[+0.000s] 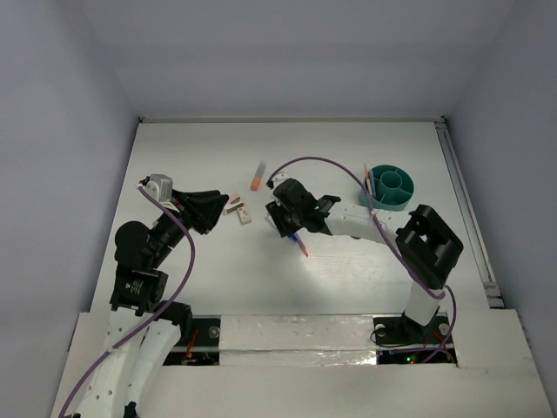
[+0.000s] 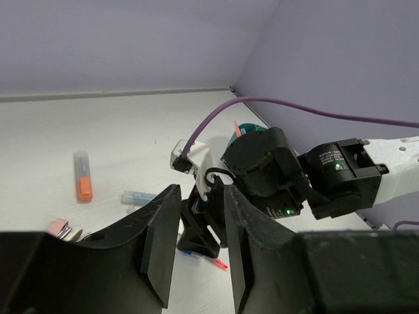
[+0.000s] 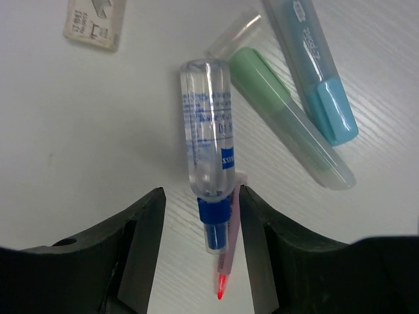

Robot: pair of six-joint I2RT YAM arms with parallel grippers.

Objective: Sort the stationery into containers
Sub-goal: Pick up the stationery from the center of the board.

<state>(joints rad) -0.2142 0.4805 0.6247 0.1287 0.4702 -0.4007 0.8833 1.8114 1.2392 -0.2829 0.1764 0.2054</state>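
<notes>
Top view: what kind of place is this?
Probably a robot lab booth: plain walls enclose a white table, with the left arm and right arm bolted at its near edge.

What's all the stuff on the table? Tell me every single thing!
Cup: one, teal, far right.
Pens in cup: two, one pinkish, one pale, standing up.
Marker: one, orange, far middle.
Blue highlighter: one, beside the green one.
Green highlighter: one, next to clear pen.
Clear pen: one, blue cap, between right gripper's fingers.
Pink pen: one, under clear pen.
Erasers: about two, white and pink, by left gripper.
Table: one, white.
Left gripper: black, open, empty.
Right gripper: black, open.
</notes>
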